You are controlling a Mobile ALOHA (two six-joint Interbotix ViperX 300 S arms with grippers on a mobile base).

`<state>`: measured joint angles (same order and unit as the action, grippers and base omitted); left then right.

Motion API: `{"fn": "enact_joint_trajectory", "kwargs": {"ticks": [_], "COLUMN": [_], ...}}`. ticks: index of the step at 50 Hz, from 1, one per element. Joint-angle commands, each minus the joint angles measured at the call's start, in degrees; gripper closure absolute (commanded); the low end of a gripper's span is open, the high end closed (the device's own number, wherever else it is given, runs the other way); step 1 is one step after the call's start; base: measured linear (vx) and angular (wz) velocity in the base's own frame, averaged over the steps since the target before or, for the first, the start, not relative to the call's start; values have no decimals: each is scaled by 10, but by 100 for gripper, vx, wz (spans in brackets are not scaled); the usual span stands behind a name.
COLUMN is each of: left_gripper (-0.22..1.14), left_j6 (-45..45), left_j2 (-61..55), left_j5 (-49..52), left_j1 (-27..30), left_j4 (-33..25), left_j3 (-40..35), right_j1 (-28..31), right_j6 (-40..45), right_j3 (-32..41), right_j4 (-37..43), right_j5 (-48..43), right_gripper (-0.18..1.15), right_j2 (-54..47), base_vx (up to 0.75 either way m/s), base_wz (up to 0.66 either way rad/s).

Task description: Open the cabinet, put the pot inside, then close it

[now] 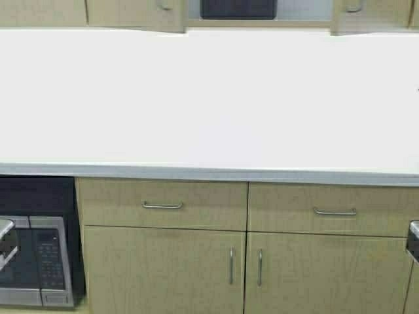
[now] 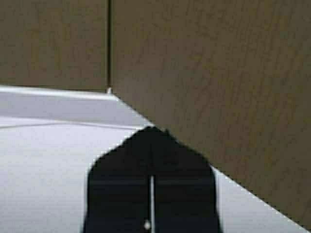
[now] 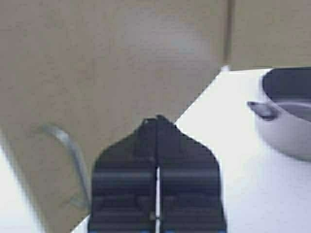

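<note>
Black pot (image 1: 238, 8) in cabinet (image 1: 171, 14) (doors ajar), both tools closed

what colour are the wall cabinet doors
Light beige wood grain; the cabinet door shows best in the right wrist view.

- Light beige wood-grain cabinet (image 1: 137, 14) doors, silver handles.
- Black pot (image 1: 238, 8) in the pale opening.
- White countertop (image 1: 209, 98), grey front edge.
- Silver-and-black microwave (image 1: 36, 261).
- Black left gripper (image 2: 151, 133) and right gripper (image 3: 156, 121).
</note>
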<state>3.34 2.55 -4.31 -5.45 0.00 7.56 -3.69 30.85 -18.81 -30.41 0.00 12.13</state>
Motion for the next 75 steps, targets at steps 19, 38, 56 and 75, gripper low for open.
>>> {"fn": "enact_joint_trajectory", "kwargs": {"ticks": [19, 38, 56, 75], "left_gripper": [87, 87, 87, 87], "left_j6": [3, 3, 16, 25], "left_j2": [-96, 14, 95, 147], "left_j5": [68, 43, 25, 25], "left_j1": [-127, -127, -140, -160], "left_j4": [16, 18, 12, 10], "left_j3": [-178, 1, 123, 181], "right_j1": [91, 104, 184, 180], "right_j6": [-4, -4, -5, -46], "right_j3": [-90, 3, 113, -62], "right_j4": [-1, -1, -1, -19], "right_j5": [26, 35, 101, 128], "right_gripper": [90, 90, 90, 90], "right_j2": [105, 25, -55, 133], "base_vx": [14, 16, 18, 14], "base_wz": [0, -3, -10, 2]}}
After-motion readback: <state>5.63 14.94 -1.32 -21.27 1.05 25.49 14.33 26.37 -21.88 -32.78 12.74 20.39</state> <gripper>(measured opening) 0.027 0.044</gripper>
